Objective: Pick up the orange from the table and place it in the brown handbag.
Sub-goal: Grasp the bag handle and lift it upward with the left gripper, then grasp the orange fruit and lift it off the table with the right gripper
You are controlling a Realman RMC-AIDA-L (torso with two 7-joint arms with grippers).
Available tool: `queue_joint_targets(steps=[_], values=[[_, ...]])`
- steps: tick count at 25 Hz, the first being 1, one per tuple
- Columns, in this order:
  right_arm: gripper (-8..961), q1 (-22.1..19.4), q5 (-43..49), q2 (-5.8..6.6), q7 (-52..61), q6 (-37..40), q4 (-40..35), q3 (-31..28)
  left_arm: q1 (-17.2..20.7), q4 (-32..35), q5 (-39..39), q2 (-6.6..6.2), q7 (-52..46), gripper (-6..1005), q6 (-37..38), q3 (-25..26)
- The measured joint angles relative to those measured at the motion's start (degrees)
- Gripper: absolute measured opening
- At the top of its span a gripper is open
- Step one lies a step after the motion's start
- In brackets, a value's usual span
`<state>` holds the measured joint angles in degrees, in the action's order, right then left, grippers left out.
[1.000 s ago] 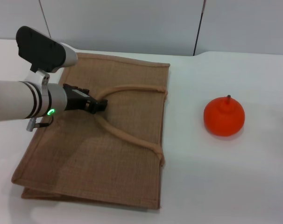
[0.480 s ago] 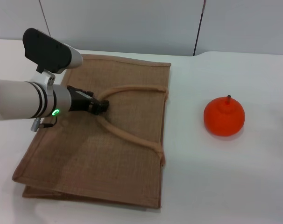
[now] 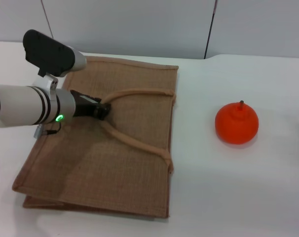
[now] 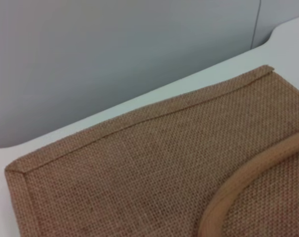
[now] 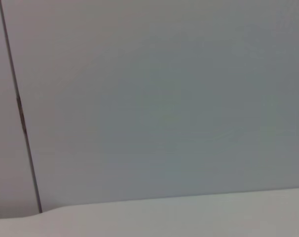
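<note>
The orange (image 3: 237,123) stands on the white table (image 3: 238,197) at the right, stem up, well apart from the brown handbag (image 3: 130,173). The handbag lies flat at the left with its open edge toward the orange. My left gripper (image 3: 103,110) is over the bag's middle, closing on the bend of its rope handle (image 3: 139,92). The left wrist view shows the bag's weave (image 4: 139,163) and part of the handle (image 4: 228,197). My right gripper is out of view.
A grey panelled wall (image 3: 139,24) runs behind the table. Bare tabletop lies between the bag and the orange. The right wrist view shows only the wall and a strip of table (image 5: 189,217).
My left gripper shifted slightly down on the handle bend. The bag's far edge moved a little with it. The orange has not moved.
</note>
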<state>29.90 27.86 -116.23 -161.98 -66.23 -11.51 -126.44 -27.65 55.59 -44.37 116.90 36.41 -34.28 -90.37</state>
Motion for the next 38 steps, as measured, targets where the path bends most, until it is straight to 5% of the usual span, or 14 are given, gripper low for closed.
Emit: queue_joint_targets(steps=[4,10,31,38], values=[[808,0.16,0.07,-0.04,0.00,-0.03,0.00,0.06,-0.01,0.73,-0.35,-0.01,0.11,263,0.99,0.01],[809,0.41,1.88,0.02,0.00,-0.23,0.00,0.06,0.83,5.79,-1.19,-0.40,0.76,140,1.29,0.03],[812,1.12,17.30,1.13,9.34,-3.18,4.31,0.49,8.02,34.63,-2.21,-0.62,7.05,132,-9.66,4.25],[815,-0.34,18.04,1.51,15.70,-7.64,8.63,6.89,8.64,40.14,-2.18,-0.62,8.24,132,-13.79,6.67]])
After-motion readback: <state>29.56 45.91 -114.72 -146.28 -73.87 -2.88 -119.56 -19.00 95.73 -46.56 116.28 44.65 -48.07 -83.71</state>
